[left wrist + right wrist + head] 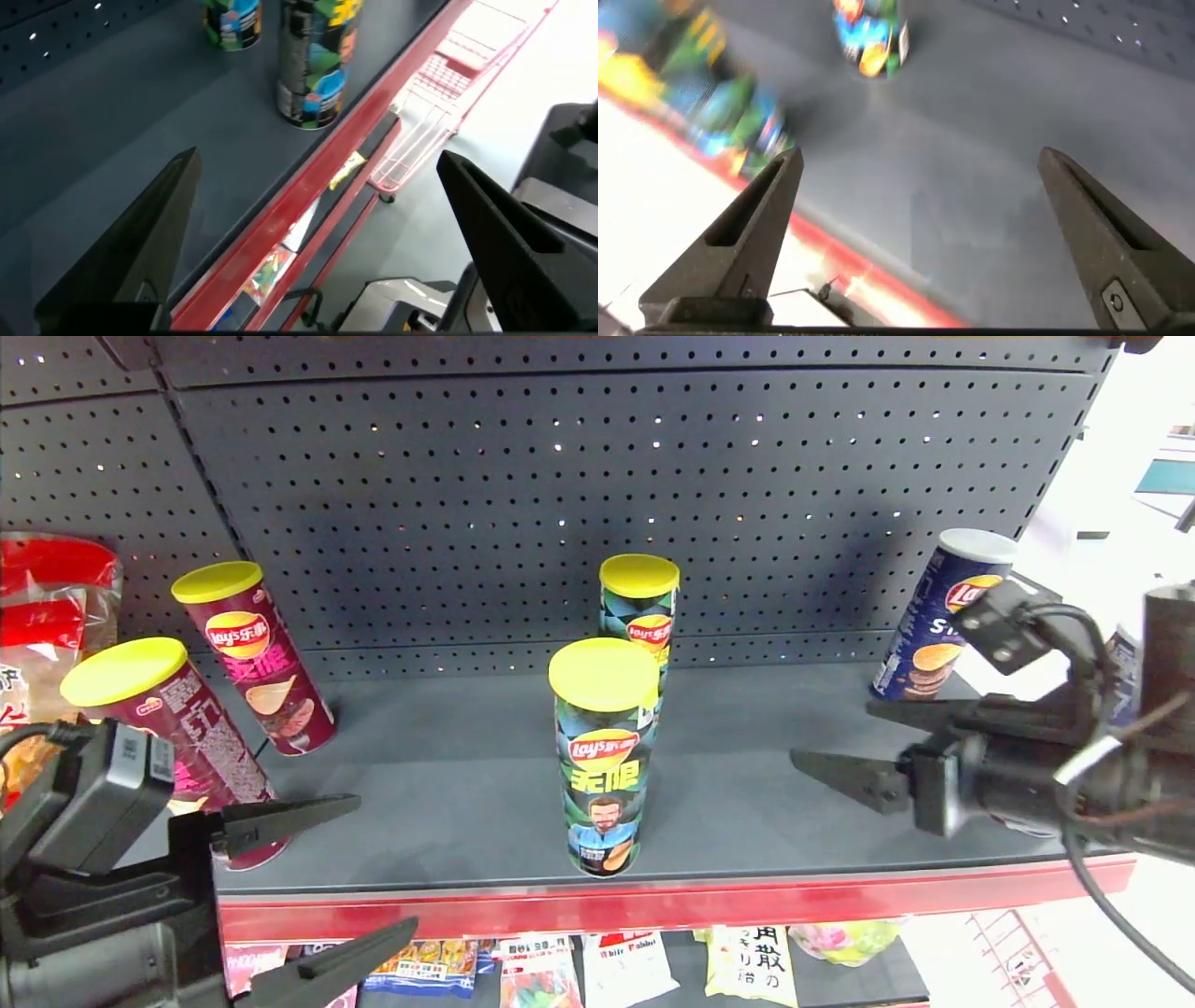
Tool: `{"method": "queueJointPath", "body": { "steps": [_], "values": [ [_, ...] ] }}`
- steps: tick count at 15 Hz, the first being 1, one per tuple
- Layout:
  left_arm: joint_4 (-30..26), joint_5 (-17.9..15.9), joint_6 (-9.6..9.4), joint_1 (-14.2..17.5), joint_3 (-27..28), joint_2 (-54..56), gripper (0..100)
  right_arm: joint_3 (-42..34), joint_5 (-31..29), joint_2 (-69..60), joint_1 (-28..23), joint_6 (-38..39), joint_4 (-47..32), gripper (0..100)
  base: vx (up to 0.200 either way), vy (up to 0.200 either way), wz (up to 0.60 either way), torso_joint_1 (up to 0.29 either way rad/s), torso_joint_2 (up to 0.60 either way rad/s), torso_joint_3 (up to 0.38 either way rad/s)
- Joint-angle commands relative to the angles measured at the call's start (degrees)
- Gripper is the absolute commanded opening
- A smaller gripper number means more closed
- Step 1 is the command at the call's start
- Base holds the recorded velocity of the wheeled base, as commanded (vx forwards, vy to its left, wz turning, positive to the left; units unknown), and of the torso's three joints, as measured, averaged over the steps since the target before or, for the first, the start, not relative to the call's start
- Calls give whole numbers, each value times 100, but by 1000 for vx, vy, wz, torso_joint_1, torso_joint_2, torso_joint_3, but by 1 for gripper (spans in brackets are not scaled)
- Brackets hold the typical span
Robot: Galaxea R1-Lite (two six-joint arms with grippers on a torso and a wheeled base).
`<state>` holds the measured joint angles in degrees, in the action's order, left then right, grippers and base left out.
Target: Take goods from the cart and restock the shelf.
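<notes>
Black tapered fingers of the left hand (387,861) gape empty beside the shelf's red lip (653,901). The right hand (831,733) gapes too, over open matte-grey shelf (448,784). Between them a glossy green tube (602,756), yellow-lidded with a round red logo, stands near the lip, its twin (639,607) behind.

1. Our L pincer (387,861): low on our left side, fingers spread wide apart, tips pointing fwd and slightly inward.
2. Our R pincer (831,731): held higher on our right, fingers also spread wide, tips aimed across toward our left, wrist approx. level.
</notes>
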<state>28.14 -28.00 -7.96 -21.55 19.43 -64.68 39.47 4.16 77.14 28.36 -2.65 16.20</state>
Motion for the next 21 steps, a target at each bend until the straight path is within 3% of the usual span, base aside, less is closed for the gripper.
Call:
{"method": "queueJointPath", "body": {
  "steps": [1, 2, 3, 4, 6, 8, 12, 16, 19, 21],
  "values": [
    [25, 190, 23, -7, 237, -660, 100, -1803, -38, -2704, -32, -26, -21, 100, 0, 0, 0, 0, 0, 0],
    [25, 260, 23, -7, 395, -888, 100, -2216, -143, -3504, -41, -105, -82, 100, 0, 0, 0, 0, 0, 0],
    [25, 260, 23, -7, 395, -888, 100, -2216, -143, -3504, -41, -105, -82, 100, 0, 0, 0, 0, 0, 0],
    [34, 383, 5, -7, 623, -1257, 100, -2611, -732, -4585, -76, -298, -284, 100, 0, 0, 0, 0, 0, 0],
    [34, 612, -39, -24, 878, -1749, 100, -2392, -1391, -5411, -120, -263, -1119, 100, 0, 0, 0, 0, 0, 0],
    [43, 981, -215, -86, 966, -2075, 100, -2295, -1435, -5737, -155, -254, -1594, 100, 0, 0, 0, 0, 0, 0],
    [43, 1165, -311, -323, 1203, -2611, 100, -2304, -1426, -5754, -287, -201, -1673, 100, 0, 0, 0, 0, 0, 0],
    [43, 1183, -320, -420, 1485, -3006, 100, -2313, -1426, -5719, -287, -157, -1673, 100, 0, 0, 0, 0, 0, 0],
    [43, 1201, -487, -437, 1493, -3208, 100, -2348, -1426, -5719, -287, -149, -1690, 100, 0, 0, 0, 0, 0, 0],
    [52, 1192, -487, -437, 1572, -3279, 100, -2348, -1426, -5719, -287, -149, -1690, 100, 0, 0, 0, 0, 0, 0]
  ]
}}
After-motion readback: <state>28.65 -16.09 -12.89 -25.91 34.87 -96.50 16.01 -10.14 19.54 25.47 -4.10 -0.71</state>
